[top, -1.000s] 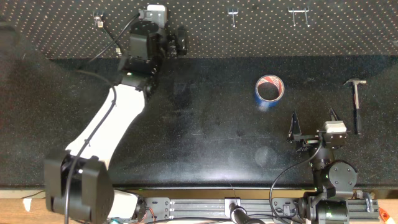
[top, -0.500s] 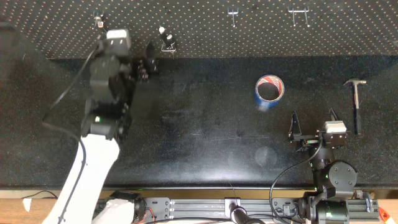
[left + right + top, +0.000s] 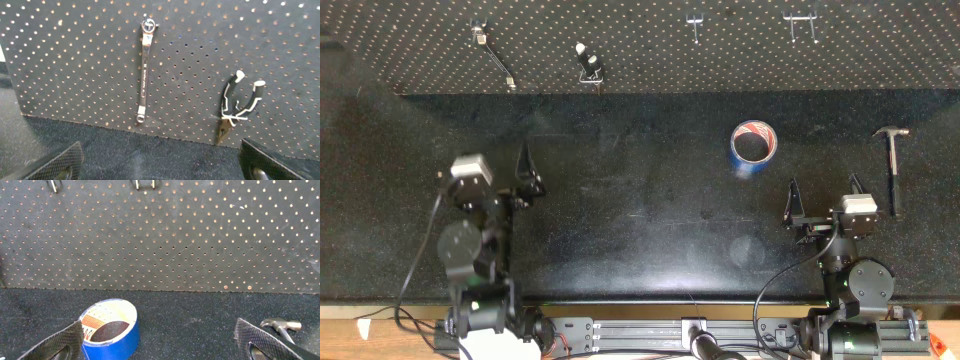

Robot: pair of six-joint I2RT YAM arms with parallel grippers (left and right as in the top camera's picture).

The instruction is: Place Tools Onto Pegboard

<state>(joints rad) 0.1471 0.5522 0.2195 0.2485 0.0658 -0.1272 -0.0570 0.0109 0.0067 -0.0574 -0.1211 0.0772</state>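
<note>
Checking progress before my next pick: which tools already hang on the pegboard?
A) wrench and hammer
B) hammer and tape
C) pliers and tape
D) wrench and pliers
D: the wrench and pliers hang on the pegboard, while the tape and hammer lie on the table.

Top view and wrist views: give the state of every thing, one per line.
Wrench: hanging on the pegboard.
Pliers: hanging on the pegboard, handles up.
Tape roll: on the table, hole up.
Hammer: lying flat on the table.
Spare hooks: empty.
Left gripper: open, empty.
Right gripper: open, empty.
</note>
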